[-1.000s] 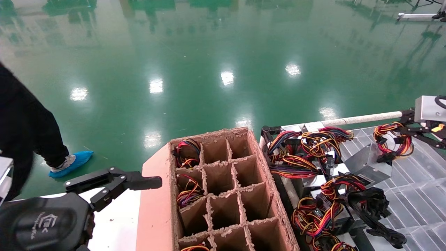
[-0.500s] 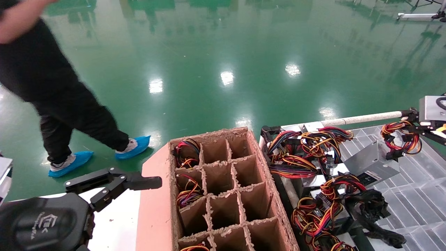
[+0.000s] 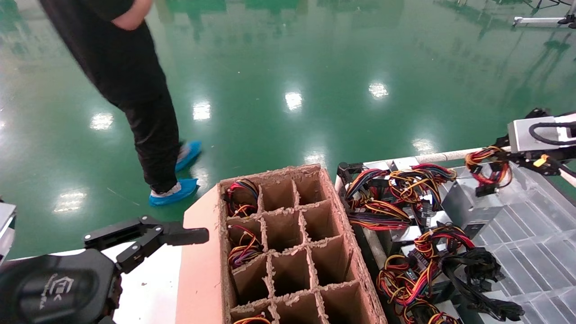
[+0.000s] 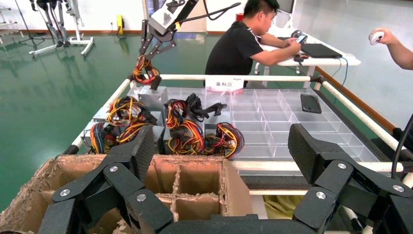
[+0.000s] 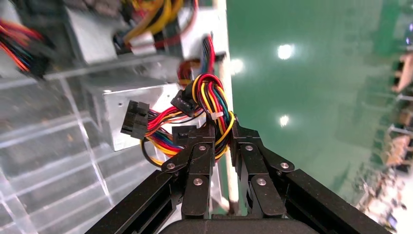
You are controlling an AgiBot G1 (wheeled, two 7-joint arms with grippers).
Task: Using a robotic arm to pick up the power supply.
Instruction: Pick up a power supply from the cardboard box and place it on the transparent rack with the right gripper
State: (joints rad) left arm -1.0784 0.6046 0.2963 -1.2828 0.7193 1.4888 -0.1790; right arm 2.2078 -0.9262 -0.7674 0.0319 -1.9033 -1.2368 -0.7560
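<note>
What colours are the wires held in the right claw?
Red, yellow, black, blue wires in the right claw; right wrist view.

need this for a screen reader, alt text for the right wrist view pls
The right gripper, seen from its own wrist, has its jaws shut on a bundle of red, yellow, black and blue wires. The wires lead to a silver power supply over clear plastic trays, with shiny green floor beyond.

Factory floor / assembly workshop.
Glossy green epoxy floor (image 3: 315, 54), worker w/ blue shoe covers (image 3: 173, 192), PSU units w/ wire bundles (image 3: 396, 193) in clear divided trays (image 4: 272, 117), cardboard divider box (image 3: 288, 243), bench w/ seated tech (image 4: 243, 41).
</note>
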